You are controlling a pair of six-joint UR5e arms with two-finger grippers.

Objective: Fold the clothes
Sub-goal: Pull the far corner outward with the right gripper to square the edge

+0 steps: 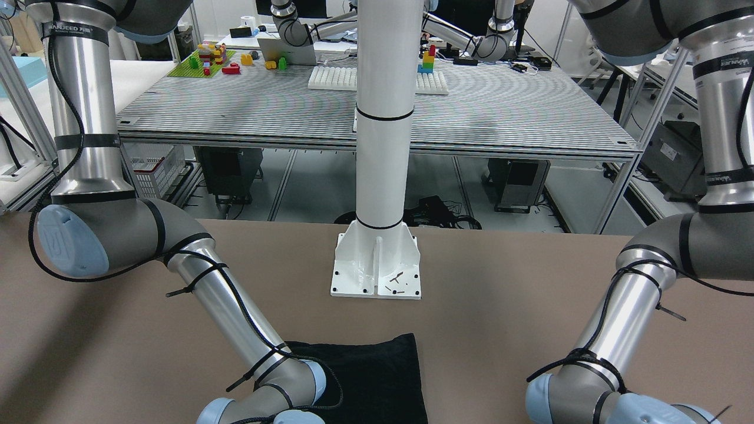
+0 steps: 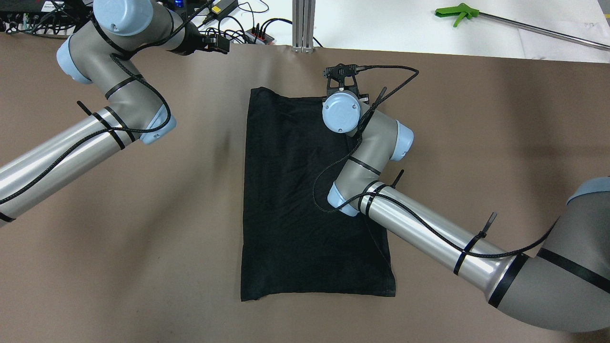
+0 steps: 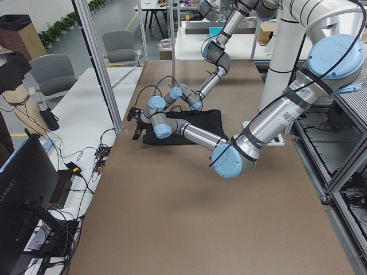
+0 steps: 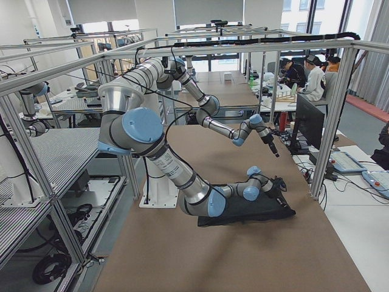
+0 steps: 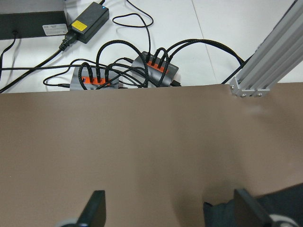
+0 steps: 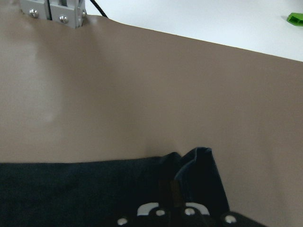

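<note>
Clothes (image 2: 286,200): plain black rectangle, spread flat, faintly wrinkled.

Thin, matte black cloth (image 2: 286,200) — smooth, dull brown table (image 2: 143,238) surface.

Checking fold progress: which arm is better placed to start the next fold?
Right. The right gripper sits on the black cloth's far corner, fabric bunched there; the left gripper hangs open over bare table.
</note>
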